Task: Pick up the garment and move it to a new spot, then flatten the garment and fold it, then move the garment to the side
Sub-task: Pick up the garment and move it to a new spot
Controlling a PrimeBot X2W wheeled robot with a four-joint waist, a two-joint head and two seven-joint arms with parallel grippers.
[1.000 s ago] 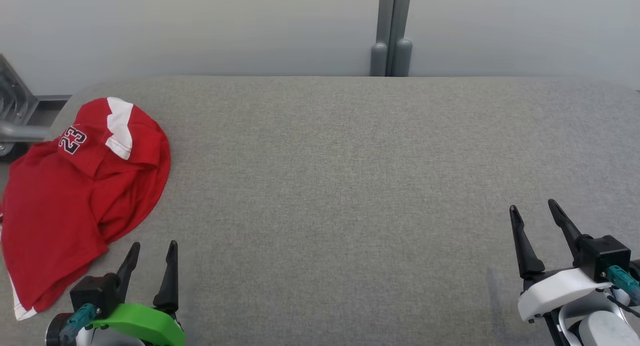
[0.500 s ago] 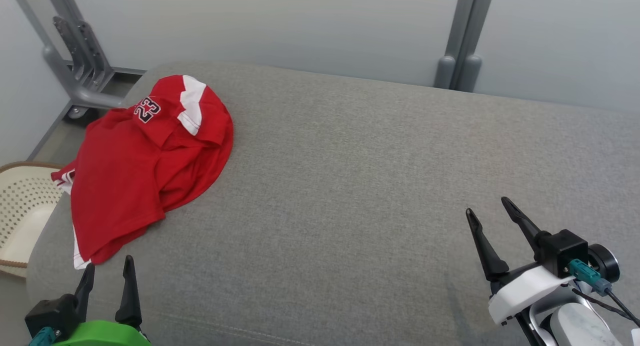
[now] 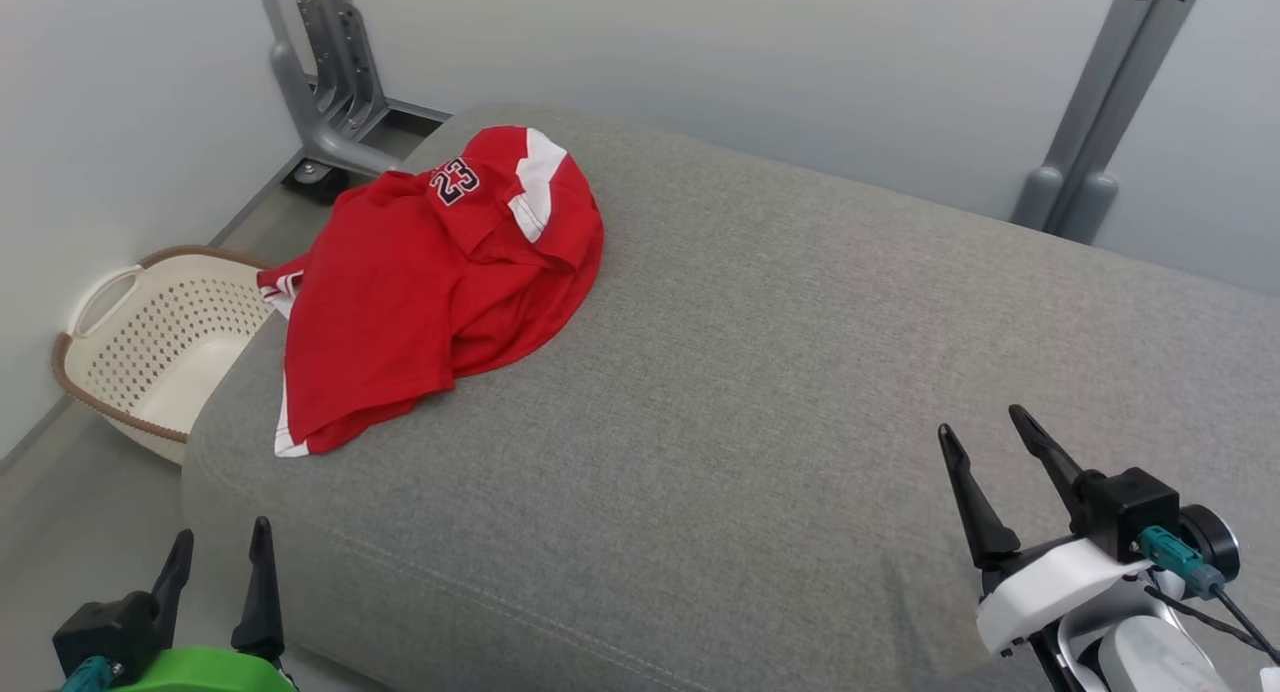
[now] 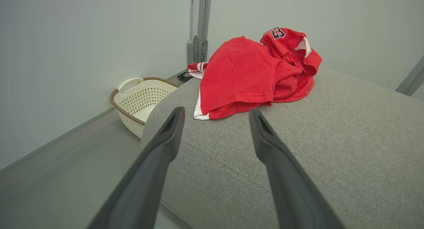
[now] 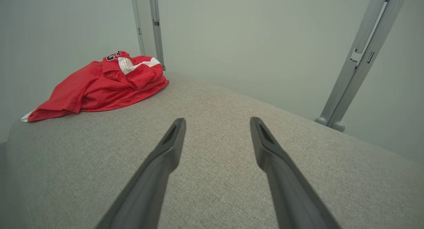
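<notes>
The garment (image 3: 440, 282) is a red shirt with white trim and a "23" print, lying crumpled on the far left end of the grey cushioned surface (image 3: 760, 392); one part hangs over the left edge. It also appears in the left wrist view (image 4: 251, 73) and the right wrist view (image 5: 102, 85). My left gripper (image 3: 222, 542) is open and empty at the lower left, off the cushion's near left corner, well short of the shirt. My right gripper (image 3: 983, 434) is open and empty over the near right part of the cushion, far from the shirt.
A cream perforated laundry basket (image 3: 150, 342) stands on the floor left of the cushion, beside the wall, also in the left wrist view (image 4: 142, 100). Grey metal frame posts rise behind at the far left (image 3: 320, 82) and far right (image 3: 1110, 112).
The head camera has turned left, so the shirt sits nearer the picture's middle and the basket and floor have come into view. The shirt has not moved; both grippers stay open.
</notes>
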